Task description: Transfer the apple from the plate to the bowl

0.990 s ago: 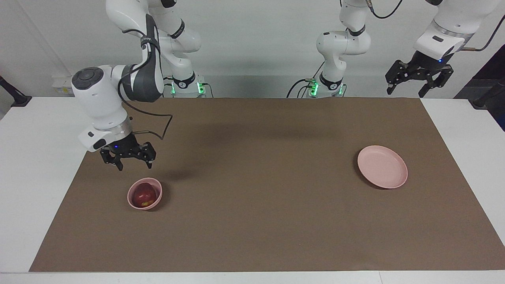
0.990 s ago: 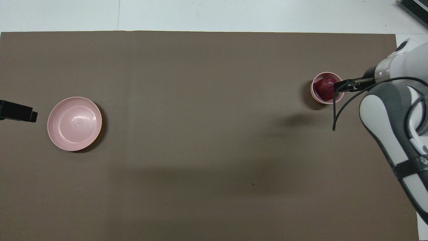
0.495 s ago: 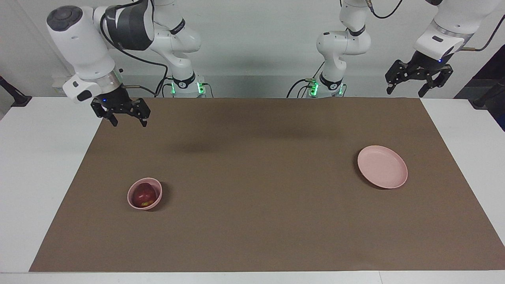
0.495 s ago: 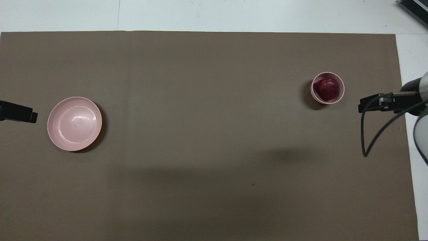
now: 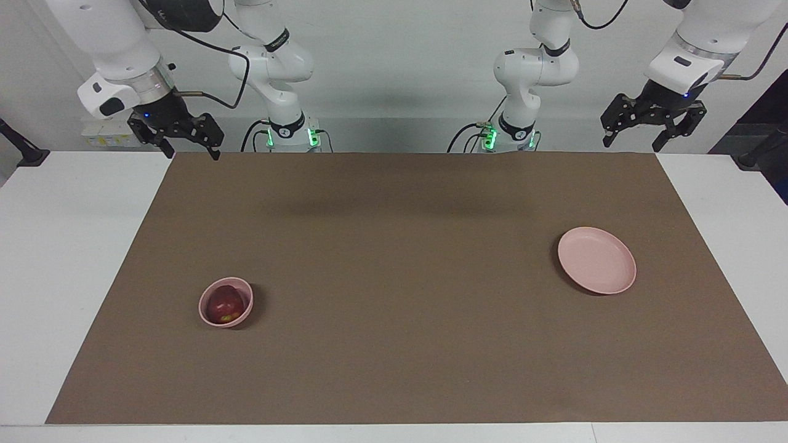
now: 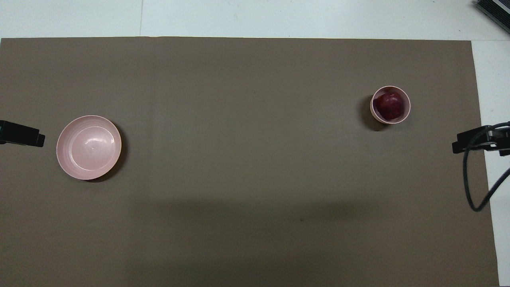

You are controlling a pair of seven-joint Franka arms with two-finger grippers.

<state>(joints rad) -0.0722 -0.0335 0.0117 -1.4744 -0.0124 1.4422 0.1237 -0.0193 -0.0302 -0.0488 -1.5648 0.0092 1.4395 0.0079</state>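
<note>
The dark red apple lies inside the small deep pink bowl toward the right arm's end of the table; both also show in the overhead view, the apple and the bowl. The flat pink plate lies bare toward the left arm's end. My right gripper is open and empty, raised over the mat's edge by its base, well away from the bowl. My left gripper is open and empty, and waits raised at its own end.
A brown mat covers most of the white table. In the overhead view only the tips of the left gripper and the right gripper show at the mat's two ends.
My right gripper has risen from just above the bowl and drawn back toward its base, empty. The apple stays in the bowl. The left arm has not moved.
</note>
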